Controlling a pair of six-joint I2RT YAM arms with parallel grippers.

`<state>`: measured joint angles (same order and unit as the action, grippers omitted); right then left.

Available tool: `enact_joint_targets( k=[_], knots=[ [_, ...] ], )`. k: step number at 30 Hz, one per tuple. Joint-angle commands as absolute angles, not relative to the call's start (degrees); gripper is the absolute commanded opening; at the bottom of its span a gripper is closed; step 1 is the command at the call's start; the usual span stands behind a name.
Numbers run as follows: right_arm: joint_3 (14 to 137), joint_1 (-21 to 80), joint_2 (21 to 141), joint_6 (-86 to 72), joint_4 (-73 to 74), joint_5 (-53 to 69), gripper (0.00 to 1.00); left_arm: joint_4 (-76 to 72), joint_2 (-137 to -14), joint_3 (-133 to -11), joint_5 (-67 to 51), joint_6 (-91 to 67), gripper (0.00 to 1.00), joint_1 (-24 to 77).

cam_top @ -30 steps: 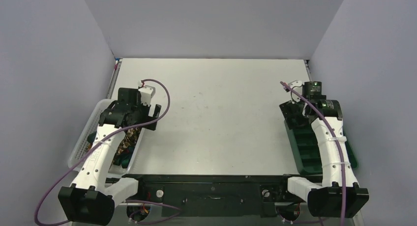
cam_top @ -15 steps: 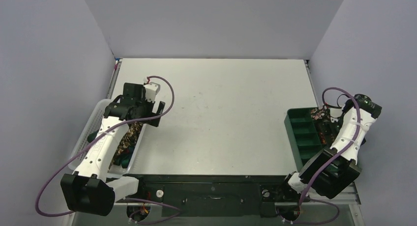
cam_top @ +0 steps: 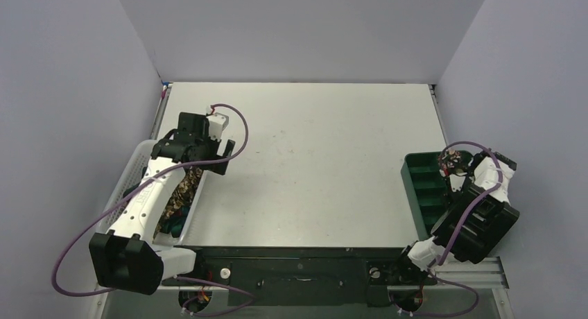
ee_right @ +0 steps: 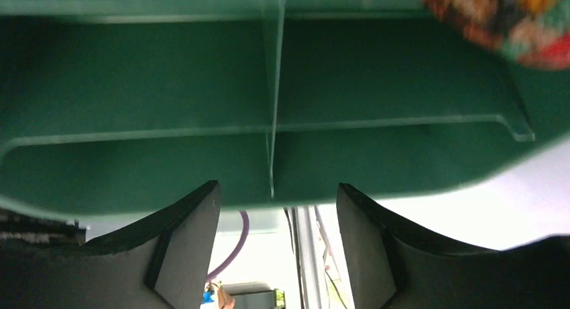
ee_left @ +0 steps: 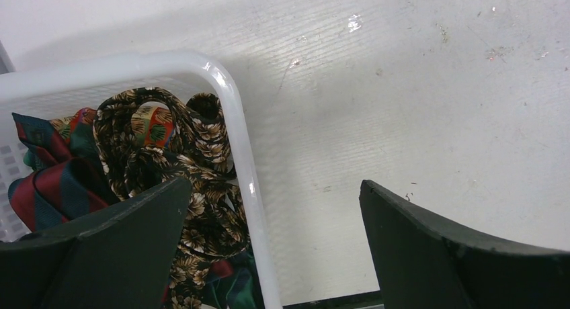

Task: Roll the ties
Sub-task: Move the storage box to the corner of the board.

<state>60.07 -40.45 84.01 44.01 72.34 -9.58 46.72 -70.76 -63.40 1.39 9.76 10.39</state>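
Retrieval of 1 tie from the white mesh basket (ee_left: 236, 127) is judged to be the step in hand. The basket is set at the left edge of the tabletop (cam_top: 312, 145), and the ties (cam_top: 177, 194) are heaped inside it. The left gripper (ee_left: 272, 205) is held above the basket's far end with its jaws spread wide and nothing between them; 1 finger is placed over the heap, the other over bare tabletop.

For a clean pick, the gripper would best be shifted inward so that both fingers clear the rim. It would then be lowered onto the raised loop of the brown-gold floral tie (ee_left: 168, 154), which lies uppermost. Only that 1 loop should be pinched, since the navy and red striped tie (ee_left: 47, 188) is tangled just beside it.

No tie is laid straight. The floral tie is folded in loops, so no single long axis can be read, and neither end can be told. The heap as a whole is stretched along the basket, from near edge toward far edge.

At the right edge, the right gripper (ee_right: 275, 198) is seen open and empty over the green tray (ee_right: 134, 74), where a multicoloured tie (ee_right: 501, 17) is already lodged in a far compartment.
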Motion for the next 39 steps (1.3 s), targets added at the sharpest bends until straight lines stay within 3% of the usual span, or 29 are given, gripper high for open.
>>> enact_joint_targets(
  k=[1,5,11,23,27,32,39],
  knots=[
    [58.3,-36.9,86.6,39.5,65.0,-9.7,0.59,45.1,-71.8,-66.0,2.5,10.5,0.97,10.5],
    [56.7,-30.9,90.2,35.5,58.8,-7.9,0.58,45.7,-73.0,-67.1,3.5,10.0,0.97,10.4],
    [66.3,-23.5,98.1,27.0,54.2,-2.6,0.58,47.3,-75.3,-70.3,4.7,9.1,0.97,10.1],
    [113.9,-14.5,128.6,22.0,53.1,-2.8,0.58,51.7,-84.9,-78.6,2.7,7.9,0.97,3.3],
    [124.0,-13.0,133.5,22.3,53.1,-5.6,0.58,53.9,-87.4,-82.0,0.1,8.5,0.97,-1.7],
    [123.6,-12.9,126.8,21.7,52.0,-4.8,0.60,56.4,-87.3,-84.1,-2.7,11.7,0.97,-5.4],
    [112.8,-12.8,109.5,25.0,53.7,3.7,0.65,61.9,-85.2,-82.7,-8.9,21.8,0.97,-16.9]
  ],
)
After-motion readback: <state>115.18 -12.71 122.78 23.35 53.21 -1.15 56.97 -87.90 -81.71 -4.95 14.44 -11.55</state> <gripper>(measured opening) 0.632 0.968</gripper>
